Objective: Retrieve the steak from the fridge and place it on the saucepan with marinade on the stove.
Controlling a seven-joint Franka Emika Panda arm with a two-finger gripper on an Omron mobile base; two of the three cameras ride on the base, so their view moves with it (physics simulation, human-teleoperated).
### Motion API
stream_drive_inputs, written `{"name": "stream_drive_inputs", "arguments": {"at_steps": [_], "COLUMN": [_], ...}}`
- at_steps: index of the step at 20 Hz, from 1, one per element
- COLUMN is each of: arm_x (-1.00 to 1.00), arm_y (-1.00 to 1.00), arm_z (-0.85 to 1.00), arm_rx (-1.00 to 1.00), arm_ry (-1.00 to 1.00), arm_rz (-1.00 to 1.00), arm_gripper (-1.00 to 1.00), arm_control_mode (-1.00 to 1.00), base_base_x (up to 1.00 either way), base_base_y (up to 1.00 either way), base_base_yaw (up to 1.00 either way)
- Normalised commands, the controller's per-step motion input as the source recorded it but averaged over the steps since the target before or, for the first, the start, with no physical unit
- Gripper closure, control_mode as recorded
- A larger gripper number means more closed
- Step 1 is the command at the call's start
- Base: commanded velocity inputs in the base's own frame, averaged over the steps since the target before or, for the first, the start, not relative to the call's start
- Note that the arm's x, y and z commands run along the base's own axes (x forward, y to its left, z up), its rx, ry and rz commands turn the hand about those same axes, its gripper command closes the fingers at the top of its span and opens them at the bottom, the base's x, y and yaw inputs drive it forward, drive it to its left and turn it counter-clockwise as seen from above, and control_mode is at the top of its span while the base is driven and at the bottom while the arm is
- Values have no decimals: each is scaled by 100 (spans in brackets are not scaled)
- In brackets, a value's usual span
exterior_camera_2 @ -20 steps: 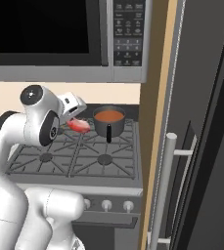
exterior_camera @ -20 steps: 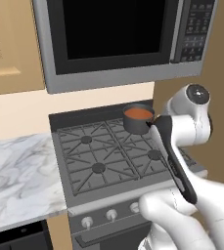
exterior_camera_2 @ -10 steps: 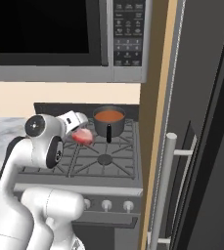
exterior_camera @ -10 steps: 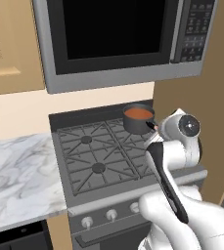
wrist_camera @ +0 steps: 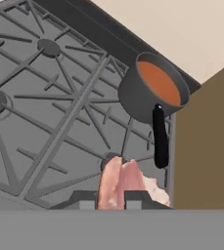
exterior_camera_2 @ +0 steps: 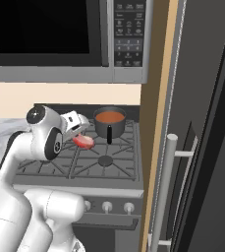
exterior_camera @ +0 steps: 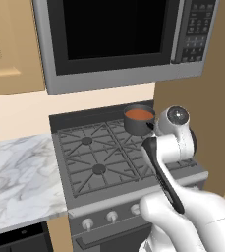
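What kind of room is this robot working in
A home kitchen, rendered rather than real. A gas stove with black grates has a saucepan of orange-red liquid on a back burner, a microwave hangs above it, and a marble counter sits beside it.

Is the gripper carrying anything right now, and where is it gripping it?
Yes. The gripper holds the steak by its near edge, one fingertip on each side; the rest of the slab sticks out ahead over the stove, short of the saucepan.
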Motion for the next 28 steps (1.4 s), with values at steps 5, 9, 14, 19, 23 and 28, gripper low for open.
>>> {"name": "stream_drive_inputs", "arguments": {"at_steps": [5, 9, 14, 19, 23, 28], "arm_x": [0, 0, 0, 0, 0, 0], "arm_y": [0, 0, 0, 0, 0, 0], "arm_z": [13, 0, -1, -2, 0, 0], "arm_rx": [0, -4, -8, -5, -1, 0], "arm_ry": [12, -1, -10, -13, -9, -3], "arm_rz": [-5, -4, -3, -5, -7, -7], "arm_gripper": [100, 100, 100, 100, 100, 100], "arm_control_mode": [-100, -100, -100, -100, -100, -100], "base_base_x": [0, 0, 0, 0, 0, 0], "base_base_y": [0, 0, 0, 0, 0, 0], "base_base_yaw": [0, 0, 0, 0, 0, 0]}}
